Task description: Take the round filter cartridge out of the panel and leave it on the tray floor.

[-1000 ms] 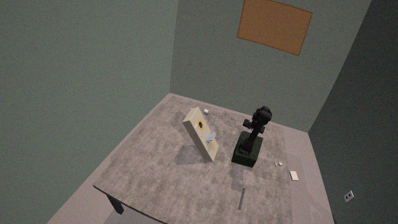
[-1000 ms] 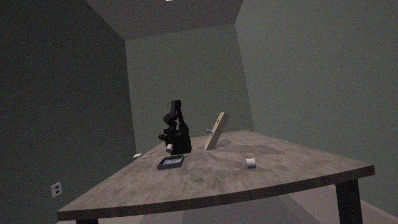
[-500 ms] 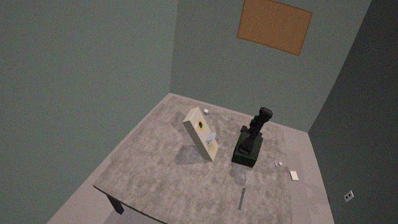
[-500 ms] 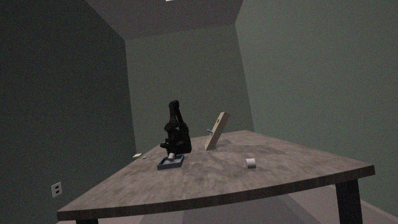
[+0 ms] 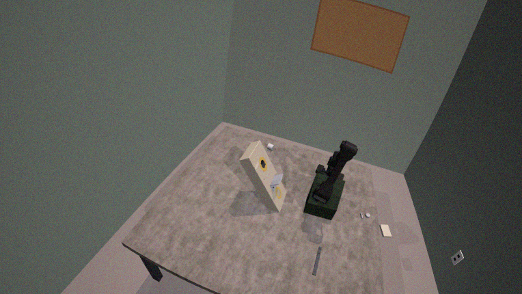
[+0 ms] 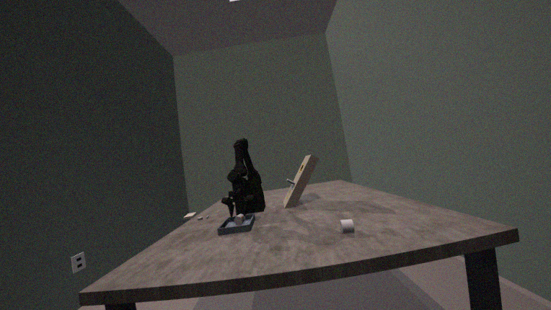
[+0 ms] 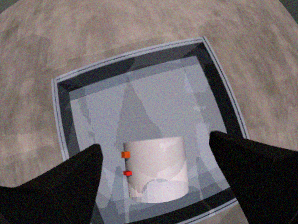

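Observation:
The pale round cartridge (image 6: 239,218) (image 7: 159,169) is inside the grey-blue tray (image 6: 236,231) (image 7: 129,56), towards one wall. It appears to lie on its side, with an orange and a red tab at its left in the wrist view; its slots do not show. My gripper (image 7: 156,145) is open above the tray, one finger on each side of the cartridge, with a visible gap at both sides. The tilted cream service panel (image 5: 257,182) (image 6: 304,182) has a dark, yellow-ringed opening (image 5: 262,163) (image 6: 301,167). The arm hides tray and cartridge in the top view.
A grey flap (image 5: 277,180) (image 6: 291,181) sticks out from the panel. Another white cylinder (image 5: 270,146) (image 6: 347,226) stands apart on the table. A flat grey bar (image 5: 317,260), small pale pieces (image 5: 367,215) and a cream block (image 5: 385,230) (image 6: 190,215) lie around the arm's base.

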You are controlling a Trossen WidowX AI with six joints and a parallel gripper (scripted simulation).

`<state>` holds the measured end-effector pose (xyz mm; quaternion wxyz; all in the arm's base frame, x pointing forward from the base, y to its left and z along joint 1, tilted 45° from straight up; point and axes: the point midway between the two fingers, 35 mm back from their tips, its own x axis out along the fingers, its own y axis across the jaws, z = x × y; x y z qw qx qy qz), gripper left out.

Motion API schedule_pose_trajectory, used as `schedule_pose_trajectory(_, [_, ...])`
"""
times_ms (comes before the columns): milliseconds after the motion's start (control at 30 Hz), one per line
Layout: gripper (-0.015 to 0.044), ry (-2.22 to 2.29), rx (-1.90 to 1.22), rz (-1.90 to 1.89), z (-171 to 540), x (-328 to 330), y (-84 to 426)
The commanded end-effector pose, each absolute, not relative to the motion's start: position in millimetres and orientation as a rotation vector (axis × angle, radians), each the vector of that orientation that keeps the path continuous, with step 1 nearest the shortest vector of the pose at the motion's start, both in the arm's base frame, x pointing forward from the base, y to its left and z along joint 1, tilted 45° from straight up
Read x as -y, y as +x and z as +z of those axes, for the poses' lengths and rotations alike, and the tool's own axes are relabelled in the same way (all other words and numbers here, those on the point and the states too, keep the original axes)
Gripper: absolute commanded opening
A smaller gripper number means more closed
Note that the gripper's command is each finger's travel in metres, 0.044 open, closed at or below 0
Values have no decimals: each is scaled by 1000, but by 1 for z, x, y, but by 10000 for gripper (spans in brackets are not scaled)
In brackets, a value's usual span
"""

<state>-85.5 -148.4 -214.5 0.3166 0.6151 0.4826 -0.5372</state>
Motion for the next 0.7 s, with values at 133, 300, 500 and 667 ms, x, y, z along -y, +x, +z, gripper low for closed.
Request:
schedule_pose_trajectory(133, [440, 1618, -1270, -1415, -209, 156, -87])
schedule_pose_trajectory(300, [440, 1619, -1269, -1414, -165, 195, -95])
schedule_pose_trajectory(500, [440, 1605, -1268, -1425, -173, 192, -97])
schedule_pose_trajectory(667, [440, 1605, -1268, -1425, -173, 192, -97])
